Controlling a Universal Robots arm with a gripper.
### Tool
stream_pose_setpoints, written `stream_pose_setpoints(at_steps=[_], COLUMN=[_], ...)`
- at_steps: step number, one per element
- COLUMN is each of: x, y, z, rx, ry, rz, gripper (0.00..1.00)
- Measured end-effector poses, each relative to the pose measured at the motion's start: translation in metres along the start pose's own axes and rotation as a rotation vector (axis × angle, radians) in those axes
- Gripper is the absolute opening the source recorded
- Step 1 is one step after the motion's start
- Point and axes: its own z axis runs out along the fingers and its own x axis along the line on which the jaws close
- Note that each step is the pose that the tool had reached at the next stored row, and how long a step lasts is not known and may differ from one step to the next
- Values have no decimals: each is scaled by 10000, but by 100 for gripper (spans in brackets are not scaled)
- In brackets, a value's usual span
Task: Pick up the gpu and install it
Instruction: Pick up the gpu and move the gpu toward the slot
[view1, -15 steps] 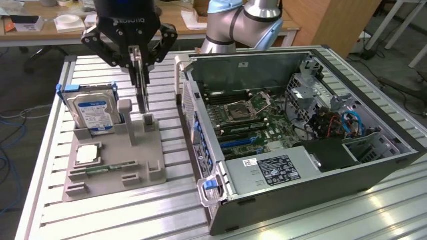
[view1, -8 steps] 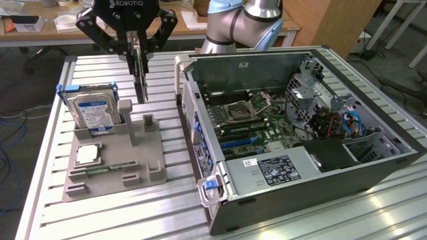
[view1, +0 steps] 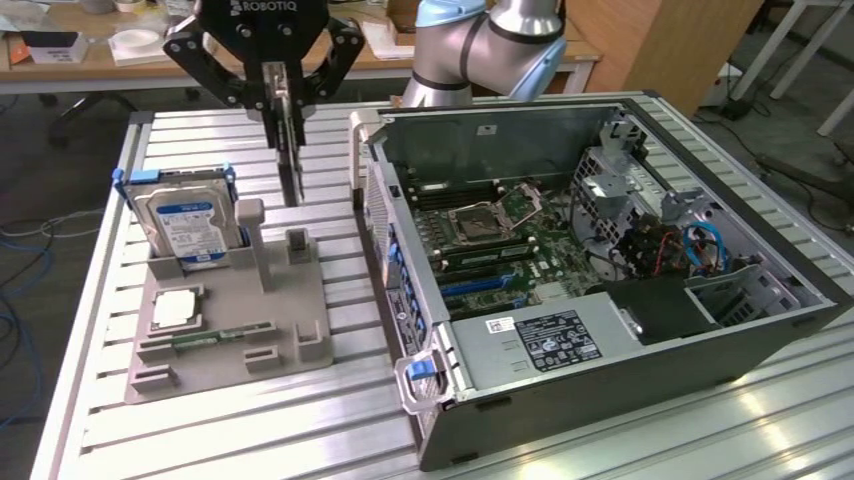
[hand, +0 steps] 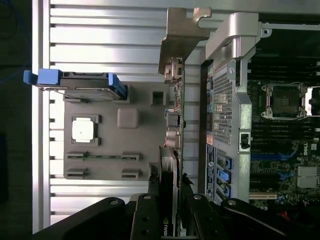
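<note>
Beneath the gripper (view1: 287, 100) (hand: 172, 206), whose jaws clamp its upper edge, we see the gpu (view1: 290, 165) (hand: 177, 125) hanging edge-on above the gray fixture (view1: 274, 320) (hand: 137, 152), beside the open computer case (view1: 747, 345).

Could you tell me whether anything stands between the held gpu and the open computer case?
Only the case's perforated wall stands between the gpu, held by the gripper, and the uncovered motherboard.
</note>
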Motion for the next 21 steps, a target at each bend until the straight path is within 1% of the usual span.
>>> stream_pose_setpoints(at_steps=[7,21], x=[-198,-660], y=[1,4], z=[6,18], rx=[-1,-2], ry=[-2,-2], rz=[12,17], gripper=[26,26])
